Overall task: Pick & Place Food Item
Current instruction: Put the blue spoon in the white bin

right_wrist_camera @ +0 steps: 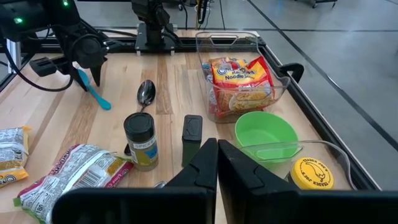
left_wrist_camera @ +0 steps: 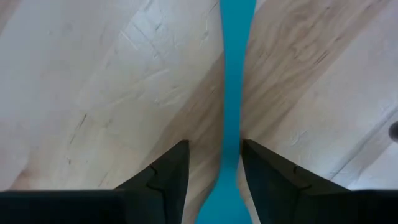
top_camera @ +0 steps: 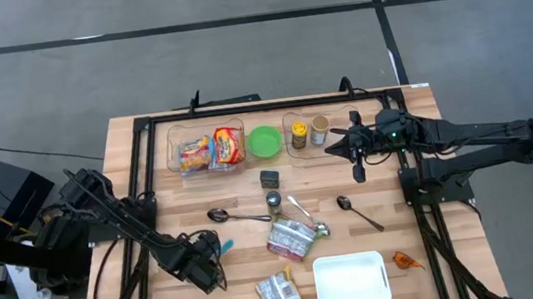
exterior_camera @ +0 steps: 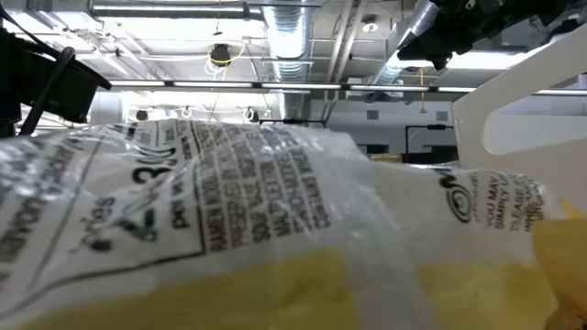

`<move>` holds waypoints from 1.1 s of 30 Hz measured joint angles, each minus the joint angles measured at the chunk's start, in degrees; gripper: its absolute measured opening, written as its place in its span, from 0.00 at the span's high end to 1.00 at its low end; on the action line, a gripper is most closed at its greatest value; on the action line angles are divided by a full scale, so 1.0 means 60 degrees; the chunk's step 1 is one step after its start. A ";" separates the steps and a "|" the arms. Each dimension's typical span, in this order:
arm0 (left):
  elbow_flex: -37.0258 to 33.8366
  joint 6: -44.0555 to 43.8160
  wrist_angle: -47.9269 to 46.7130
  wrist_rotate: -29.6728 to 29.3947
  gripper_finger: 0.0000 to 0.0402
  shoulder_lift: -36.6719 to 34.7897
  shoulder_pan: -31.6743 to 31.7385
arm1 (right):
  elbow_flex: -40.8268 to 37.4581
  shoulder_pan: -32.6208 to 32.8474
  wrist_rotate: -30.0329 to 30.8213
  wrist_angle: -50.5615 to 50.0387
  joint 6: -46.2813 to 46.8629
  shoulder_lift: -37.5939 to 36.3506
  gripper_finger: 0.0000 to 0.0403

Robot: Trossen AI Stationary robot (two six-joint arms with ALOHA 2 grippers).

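My left gripper (top_camera: 214, 261) stands near the table's front left, pointing down, part open around a long teal plastic utensil (top_camera: 225, 245). The utensil also shows between the fingers as a teal strip (left_wrist_camera: 235, 74). Food items: noodle packs (top_camera: 211, 149) lie in a clear container at the back, a snack bag (top_camera: 292, 237) lies mid-table, and another bag (top_camera: 280, 295) lies at the front edge. A white tray (top_camera: 352, 281) lies at the front right. My right gripper (right_wrist_camera: 217, 155) hangs shut and empty above the back right. My left gripper has the teal utensil's narrow shaft (left_wrist_camera: 231, 155) between its two open fingers. The fingers come from above, pointing down, one on either side of the shaft. The utensil lies flat on the tabletop.
A green bowl (top_camera: 265, 141) and a container of yellow jars (top_camera: 307, 132) stand at the back. A dark box (top_camera: 269, 178), a spice jar (top_camera: 274, 202), and two spoons (top_camera: 224, 215) (top_camera: 354, 208) lie around mid-table, and an orange item (top_camera: 405, 260) lies at the front right. A bag (exterior_camera: 229, 229) fills the low view.
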 joint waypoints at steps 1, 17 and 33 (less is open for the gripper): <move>-0.0004 -0.0003 0.0006 0.0003 0.64 -0.0032 0.0000 | 0.0000 0.0000 0.0000 0.0001 0.0000 0.0000 0.99; -0.0011 -0.0024 0.0006 -0.0295 0.90 -0.0110 -0.0001 | 0.0000 0.0000 0.0000 -0.0002 0.0000 0.0000 0.99; -0.0001 -0.0028 0.0048 -0.0473 0.92 -0.0121 -0.0004 | 0.0000 0.0000 0.0000 -0.0001 0.0000 0.0000 0.99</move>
